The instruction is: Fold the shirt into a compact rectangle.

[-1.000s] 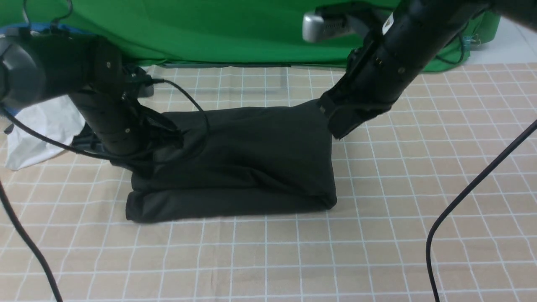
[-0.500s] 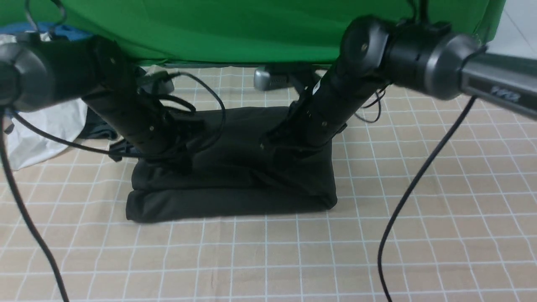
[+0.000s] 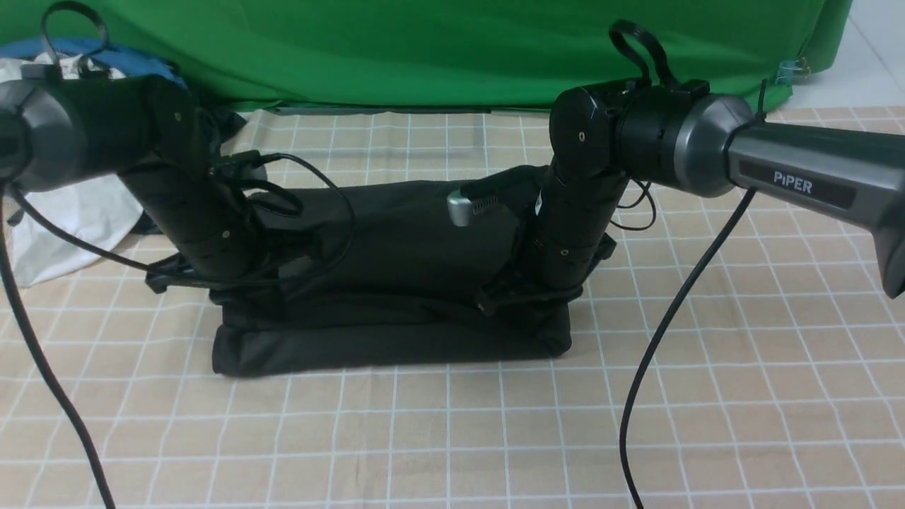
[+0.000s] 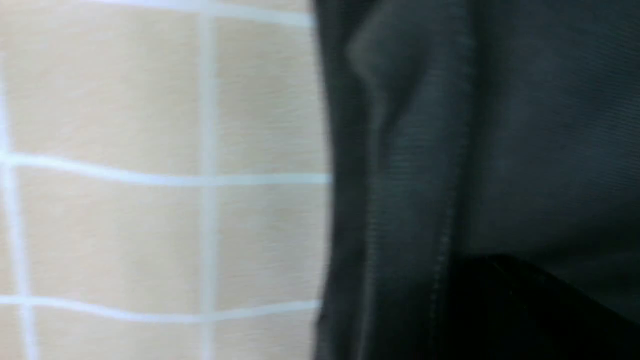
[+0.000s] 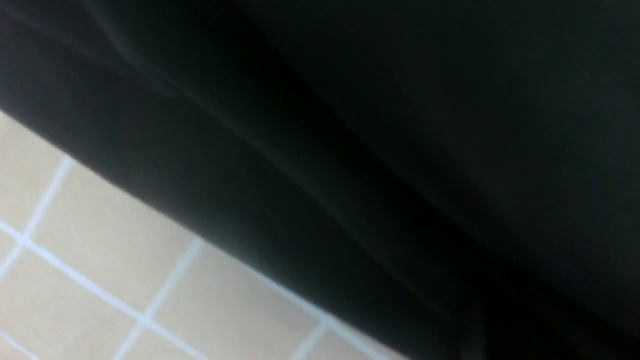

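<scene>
The black shirt (image 3: 396, 346) lies as a folded bundle on the checked cloth, its near edge a thick roll. Both arms reach down onto it. My left gripper (image 3: 237, 290) is sunk into the cloth at the bundle's left end, and my right gripper (image 3: 523, 300) at its right end. Each is shut and pressing on the shirt, and the fabric between them stands up a little behind the front roll. The left wrist view shows a stitched hem of the shirt (image 4: 425, 150) beside bare tablecloth. Nearly all of the right wrist view is dark shirt (image 5: 350, 125). The fingertips are lost in the black fabric.
A white garment (image 3: 71, 212) and blue cloth (image 3: 106, 53) lie at the far left by the green backdrop (image 3: 424, 49). Black cables (image 3: 672, 318) hang from both arms over the checked tablecloth (image 3: 495, 424).
My right arm has come down onto the shirt. The bundle is still as wide front to back.
</scene>
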{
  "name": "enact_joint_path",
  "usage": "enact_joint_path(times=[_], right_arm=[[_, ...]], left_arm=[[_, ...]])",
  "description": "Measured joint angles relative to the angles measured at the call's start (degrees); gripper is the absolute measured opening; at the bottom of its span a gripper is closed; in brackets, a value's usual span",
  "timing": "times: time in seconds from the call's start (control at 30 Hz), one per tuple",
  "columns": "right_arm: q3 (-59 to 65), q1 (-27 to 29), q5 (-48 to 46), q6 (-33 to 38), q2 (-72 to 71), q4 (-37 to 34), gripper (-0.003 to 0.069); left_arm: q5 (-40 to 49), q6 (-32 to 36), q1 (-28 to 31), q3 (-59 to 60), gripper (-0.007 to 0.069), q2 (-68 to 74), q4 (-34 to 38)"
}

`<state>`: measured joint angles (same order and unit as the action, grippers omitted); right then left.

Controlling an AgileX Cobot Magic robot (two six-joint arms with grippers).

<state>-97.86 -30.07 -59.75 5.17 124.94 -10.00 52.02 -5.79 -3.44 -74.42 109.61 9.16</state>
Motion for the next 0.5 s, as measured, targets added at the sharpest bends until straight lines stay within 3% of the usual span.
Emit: enact_joint_path(times=[0.2, 0.33, 0.5], right_arm=[[-1.08, 0.00, -0.19, -1.05, -2.04, -1.48, 0.0070], [-4.90, -0.21, 2.93, 3.12, -3.86, -11.47, 0.0062], [-8.84, -1.52, 4.41, 6.22, -2.38, -16.43, 0.0034]], left_arm=[[0.38, 0.00, 1.76, 0.00, 0.0013, -2.41, -1.44], [-0.08, 0.00, 1.79, 0.00, 0.0013, -7.45, -1.71], [-0.03, 0.00, 1.79, 0.00, 0.0013, -11.18, -1.23]])
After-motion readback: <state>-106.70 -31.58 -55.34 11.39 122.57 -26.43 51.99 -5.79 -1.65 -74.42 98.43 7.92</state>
